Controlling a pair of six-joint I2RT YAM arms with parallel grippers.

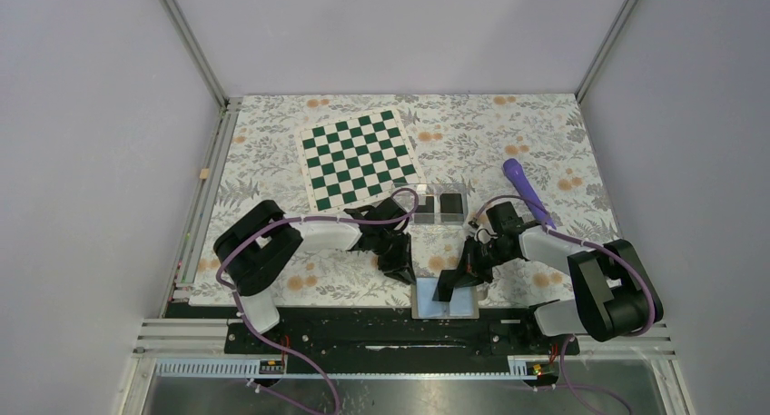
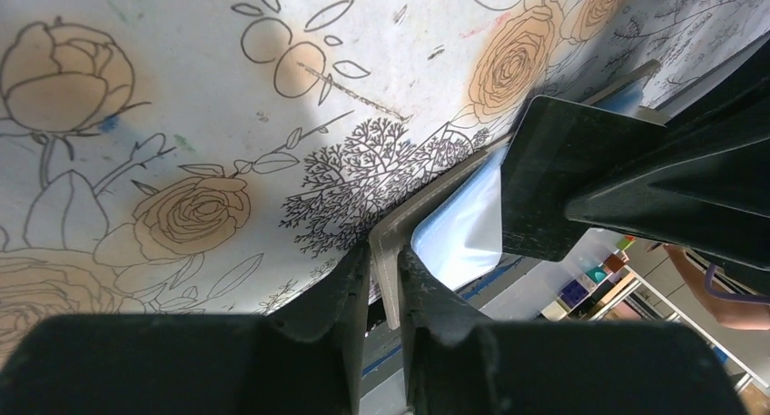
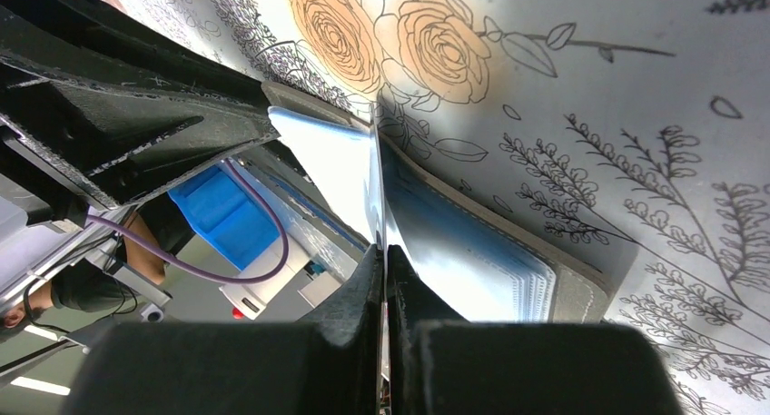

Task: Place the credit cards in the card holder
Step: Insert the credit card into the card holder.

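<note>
Caught at the table's near edge, mid-task. Pinching a black credit card (image 2: pixel 554 170) by one edge with the right gripper (image 3: pixel 383 251), jaws pressed together with only the card's thickness between them. Steadying the open wallet (image 1: pixel 447 304) with the left gripper (image 2: pixel 384 274), jaws drawn nearly together onto the taupe cover. Not yet home: card low over the wallet's light-blue pockets, well apart from the clear box of black cards farther back, just beside the chessboard (image 1: pixel 360 159). Impossible to tell whether started into its pocket or not. Could lose the card outright, given so thin a bite on a slick edge. Could drag the whole wallet along if a corner snags inside and the left hold, slight as it looks, gives way. So close to the table's edge, might even tip the wallet off. Could knock arm against arm, with both wrists packed this tight over one small target. Farther on, could reach the pocket with the card skewed in the pinch, catch an edge instead of the opening and shove the wallet aside.
</note>
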